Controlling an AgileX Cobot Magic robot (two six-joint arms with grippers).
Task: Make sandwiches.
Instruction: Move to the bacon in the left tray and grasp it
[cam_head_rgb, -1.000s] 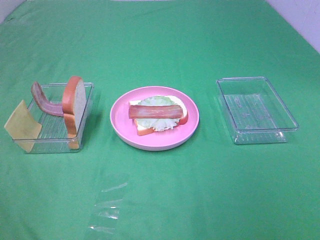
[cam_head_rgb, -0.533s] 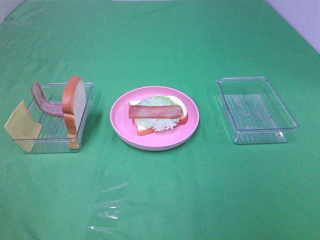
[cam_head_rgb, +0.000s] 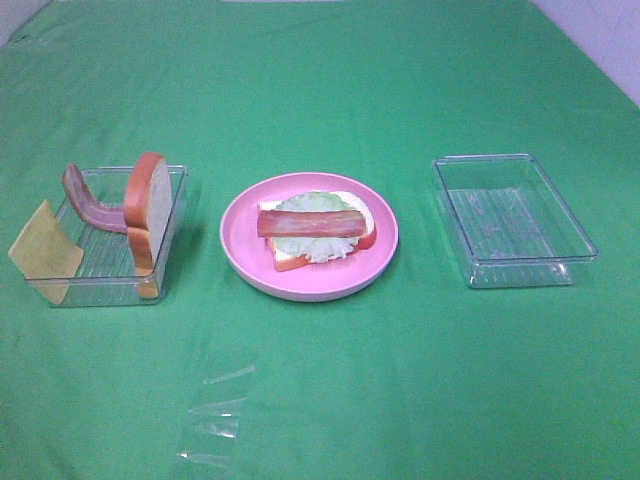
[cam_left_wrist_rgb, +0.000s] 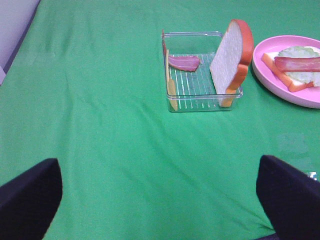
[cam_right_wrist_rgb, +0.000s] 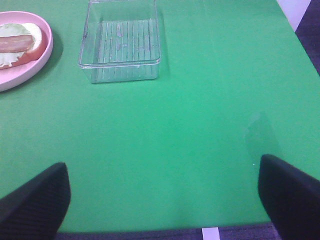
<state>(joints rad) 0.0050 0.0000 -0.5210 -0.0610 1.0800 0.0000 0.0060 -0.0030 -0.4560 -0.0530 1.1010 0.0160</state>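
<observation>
Sandwich (cam_head_rgb: 312, 224) — both jaws wide, well clear

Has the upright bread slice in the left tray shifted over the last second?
No. The bread slice stands in the same spot at the right end of the clear tray, with the same gap to the pink plate.

We note an open sandwich (cam_head_rgb: 318, 238) flat on the plate (cam_head_rgb: 240, 240): lettuce (cam_head_rgb: 318, 202), then bacon (cam_head_rgb: 310, 223), on bread (cam_head_rgb: 290, 262). A second slice (cam_head_rgb: 150, 205) stands upright in the left tray (cam_head_rgb: 100, 292).
</observation>
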